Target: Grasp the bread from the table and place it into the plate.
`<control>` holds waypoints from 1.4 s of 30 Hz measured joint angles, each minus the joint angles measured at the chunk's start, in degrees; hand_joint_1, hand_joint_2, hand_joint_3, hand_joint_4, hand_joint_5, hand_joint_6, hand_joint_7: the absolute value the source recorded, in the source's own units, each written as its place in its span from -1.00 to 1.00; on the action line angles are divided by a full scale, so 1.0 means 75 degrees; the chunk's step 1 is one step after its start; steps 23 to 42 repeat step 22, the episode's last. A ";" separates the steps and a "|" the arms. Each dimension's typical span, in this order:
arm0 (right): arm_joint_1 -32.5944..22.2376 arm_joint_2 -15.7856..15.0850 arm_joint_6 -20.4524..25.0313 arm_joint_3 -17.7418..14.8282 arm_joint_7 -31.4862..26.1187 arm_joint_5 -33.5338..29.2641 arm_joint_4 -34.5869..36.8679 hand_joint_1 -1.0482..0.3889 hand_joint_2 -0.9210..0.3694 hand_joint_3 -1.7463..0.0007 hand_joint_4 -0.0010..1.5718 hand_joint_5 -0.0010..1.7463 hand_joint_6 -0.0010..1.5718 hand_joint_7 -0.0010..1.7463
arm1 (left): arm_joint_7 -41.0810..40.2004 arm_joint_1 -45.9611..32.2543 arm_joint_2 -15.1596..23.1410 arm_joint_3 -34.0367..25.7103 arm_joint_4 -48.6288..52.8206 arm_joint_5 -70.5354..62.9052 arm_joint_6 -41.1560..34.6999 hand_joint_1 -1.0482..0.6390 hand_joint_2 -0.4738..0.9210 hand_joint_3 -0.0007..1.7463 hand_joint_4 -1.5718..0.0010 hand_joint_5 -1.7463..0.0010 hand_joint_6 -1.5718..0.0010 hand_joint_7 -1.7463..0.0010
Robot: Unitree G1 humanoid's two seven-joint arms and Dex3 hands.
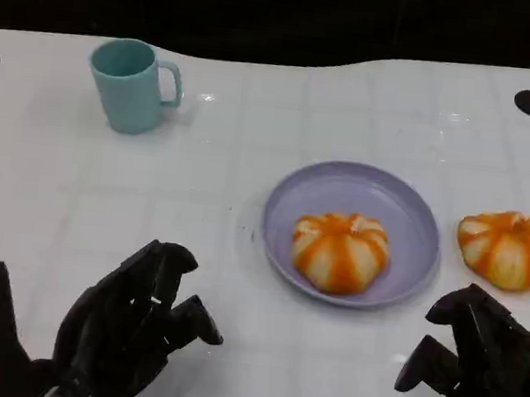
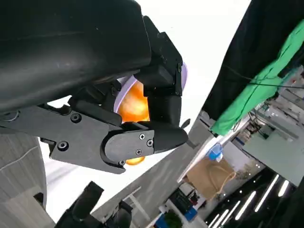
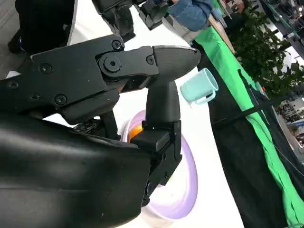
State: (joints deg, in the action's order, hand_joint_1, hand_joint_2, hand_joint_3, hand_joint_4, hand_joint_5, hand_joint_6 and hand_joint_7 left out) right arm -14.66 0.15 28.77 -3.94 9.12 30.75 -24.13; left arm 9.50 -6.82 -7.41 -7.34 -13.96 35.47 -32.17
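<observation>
On the white table [image 1: 240, 253] the purple plate [image 1: 406, 213] already held one bread [image 1: 340, 251], and a second bread [image 1: 508, 248] lay just beside its rim, beyond my right hand [image 1: 479, 373]. Both it and my left hand [image 1: 133, 322] hung empty with fingers loosely apart. I judged a careless reach could push that bun away or knock the plate; the teal mug [image 1: 130, 85] stood well apart, and no writing was readable.

I see L hand [image 1: 133, 322] low at near table edge, fingers curled in, nothing held. R hand [image 1: 480, 363] same at near right, fingers [image 3: 161, 102] bent inward, empty. Both forearms come in from bottom of head view.
</observation>
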 measured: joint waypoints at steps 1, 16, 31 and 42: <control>-0.0002 0.0000 0.0000 -0.0001 0.0000 0.0001 -0.0005 -0.24 -1.00 0.69 -0.22 1.00 -0.40 0.86 | 0.0001 0.0000 0.0019 0.0014 0.0029 -0.0021 0.0023 -0.40 1.00 -0.45 -0.04 -1.00 0.27 -1.00; -0.0018 -0.0001 -0.0009 -0.0019 0.0015 0.0009 0.0002 -0.25 -1.00 0.69 -0.20 1.00 -0.38 0.86 | 0.0142 0.0000 0.0078 0.0202 0.0264 -0.0126 0.0358 -0.41 1.00 -0.47 -0.08 -1.00 0.23 -1.00; -0.0018 -0.0001 -0.0040 -0.0021 0.0079 0.0009 0.0056 -0.25 -1.00 0.69 -0.18 1.00 -0.37 0.86 | 0.0141 0.0000 0.0081 0.0259 0.0277 -0.0127 0.0393 -0.40 1.00 -0.47 -0.07 -1.00 0.25 -1.00; -0.0018 -0.0001 -0.0040 -0.0021 0.0079 0.0009 0.0056 -0.25 -1.00 0.69 -0.18 1.00 -0.37 0.86 | 0.0141 0.0000 0.0081 0.0259 0.0277 -0.0127 0.0393 -0.40 1.00 -0.47 -0.07 -1.00 0.25 -1.00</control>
